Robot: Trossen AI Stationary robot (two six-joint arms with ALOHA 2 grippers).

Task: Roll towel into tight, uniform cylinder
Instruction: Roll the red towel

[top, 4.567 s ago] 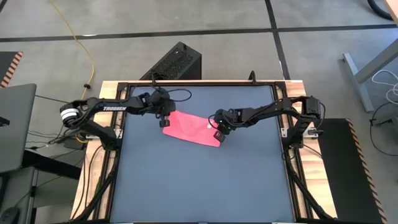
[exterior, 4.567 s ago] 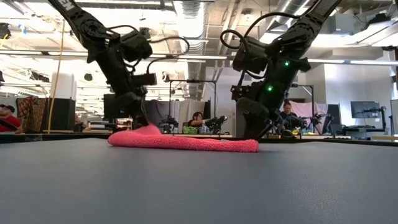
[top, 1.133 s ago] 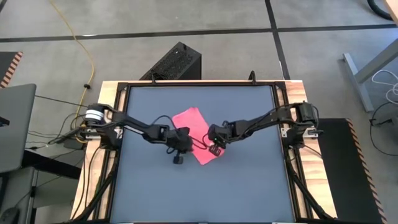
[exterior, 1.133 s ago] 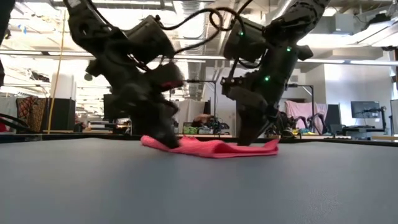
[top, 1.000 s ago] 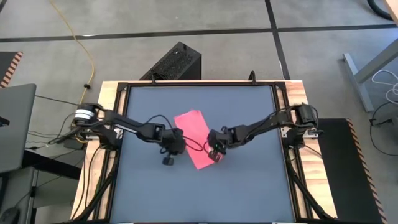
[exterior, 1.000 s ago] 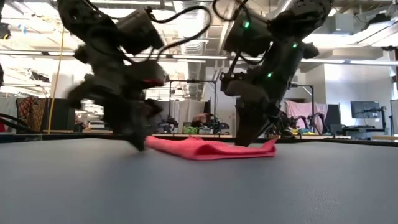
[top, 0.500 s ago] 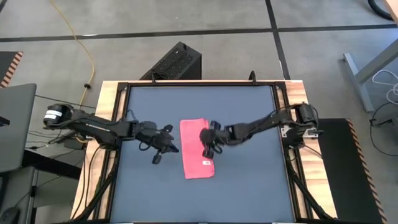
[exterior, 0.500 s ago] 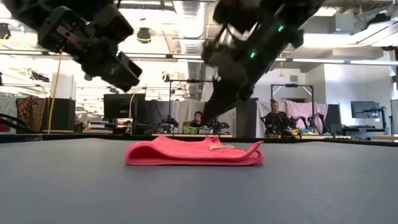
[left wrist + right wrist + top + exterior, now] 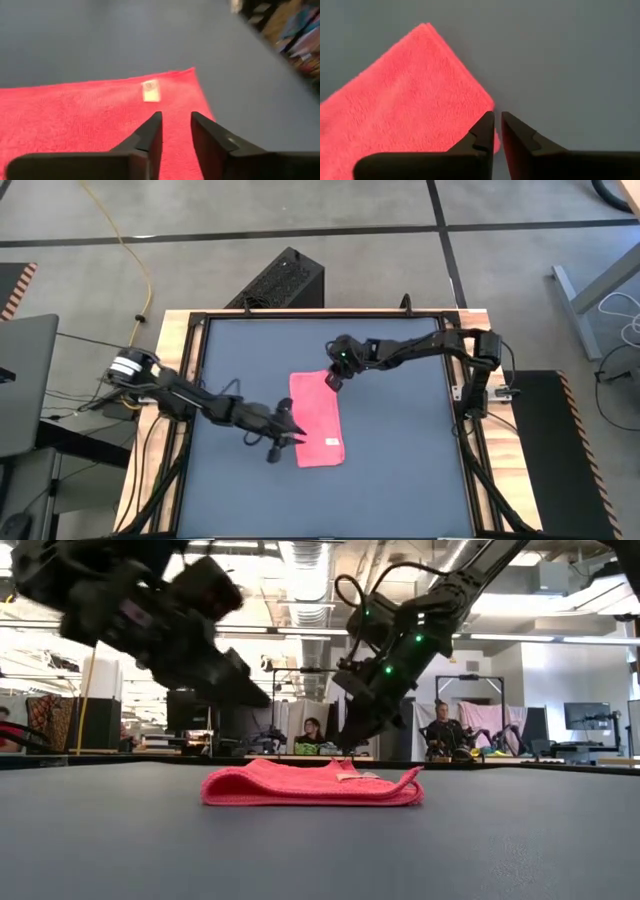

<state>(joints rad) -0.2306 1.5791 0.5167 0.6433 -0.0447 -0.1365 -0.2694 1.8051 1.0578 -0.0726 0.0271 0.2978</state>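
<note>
The towel (image 9: 317, 420) lies flat near the middle of my surface (image 9: 400, 470), white tag (image 9: 331, 442) upward. My left pincer (image 9: 291, 435) hovers at its near left edge, fingers narrowly parted. My right pincer (image 9: 334, 378) hangs above its far right corner, fingers nearly closed, holding nothing.

One towel (image 9: 316, 419) lies on the one counter (image 9: 400, 470), and it carries one white tag (image 9: 331, 441). Two arms reach over the counter, each with one gripper: the left gripper (image 9: 296, 434) and the right gripper (image 9: 333, 379), two in all. Beyond the far edge, three people (image 9: 440, 732) show in the low view.
</note>
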